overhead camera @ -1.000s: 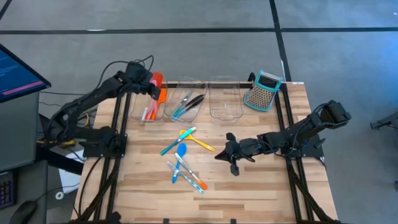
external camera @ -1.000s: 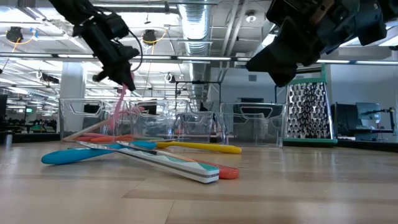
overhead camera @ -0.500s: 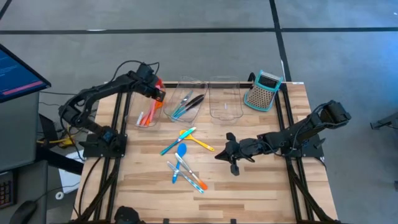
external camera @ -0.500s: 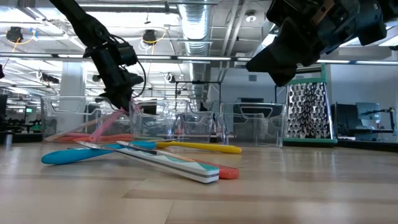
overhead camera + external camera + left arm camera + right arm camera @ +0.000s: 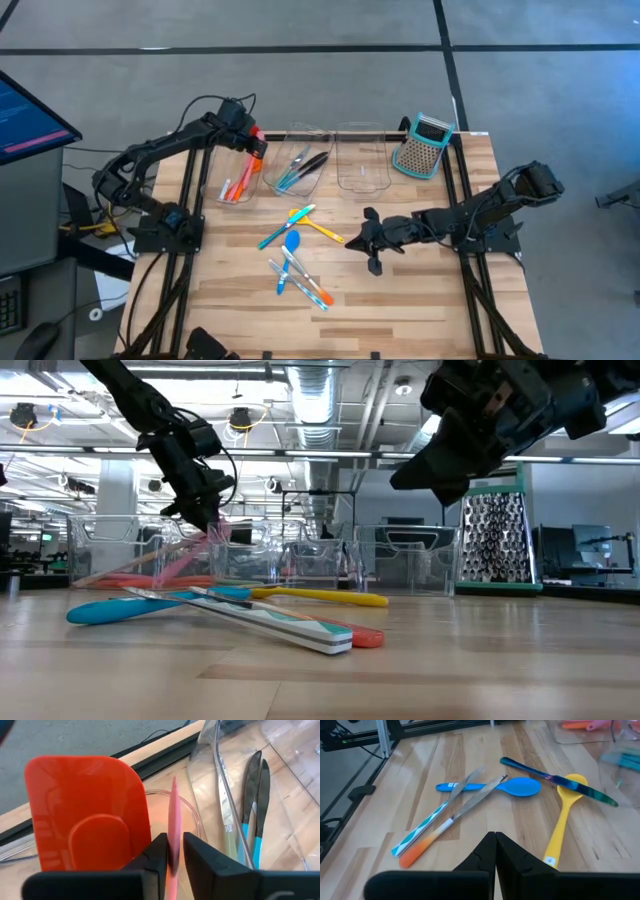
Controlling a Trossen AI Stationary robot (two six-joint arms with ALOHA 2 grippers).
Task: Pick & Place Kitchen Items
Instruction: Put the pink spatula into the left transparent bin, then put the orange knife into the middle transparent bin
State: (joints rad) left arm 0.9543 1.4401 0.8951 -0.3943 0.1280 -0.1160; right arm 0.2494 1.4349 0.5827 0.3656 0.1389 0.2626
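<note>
My left gripper [image 5: 248, 146] is over the left clear bin [image 5: 222, 168], starting to open on a slim pink utensil [image 5: 174, 815]. The utensil slants down from the gripper into the bin in the low view [image 5: 188, 555]. An orange spatula blade [image 5: 87, 810] stands close beside the fingers; I cannot tell whether it touches them. My right gripper [image 5: 351, 247] is shut and empty, above the table to the right of the loose utensils: a yellow spoon [image 5: 324, 231], a blue spoon [image 5: 291, 243], a teal piece [image 5: 276, 235] and an orange-tipped piece [image 5: 316, 293]. My left gripper is letting go of the pink utensil between its two fingers, on its flat sides [image 5: 173, 851], and I see it edge-on. The fingers come from above, slanting down toward the bin. The utensil reaches past the fingertips and hangs slanted, with its lower end [image 5: 165, 572] inside the left bin.
The middle bin [image 5: 300, 135] holds teal-handled and dark utensils, and the right bin [image 5: 362, 130] stands next to it. The teal-and-grey box grater [image 5: 423, 146] stands at the far right. Orange pieces [image 5: 228, 188] lie in the left bin. Bare wood lies toward the near edge.
My left gripper has gone down toward the left bin with the pink utensil, whose lower end has gone a little deeper into the bin. My right gripper has shifted a little toward the far edge and stays shut.
</note>
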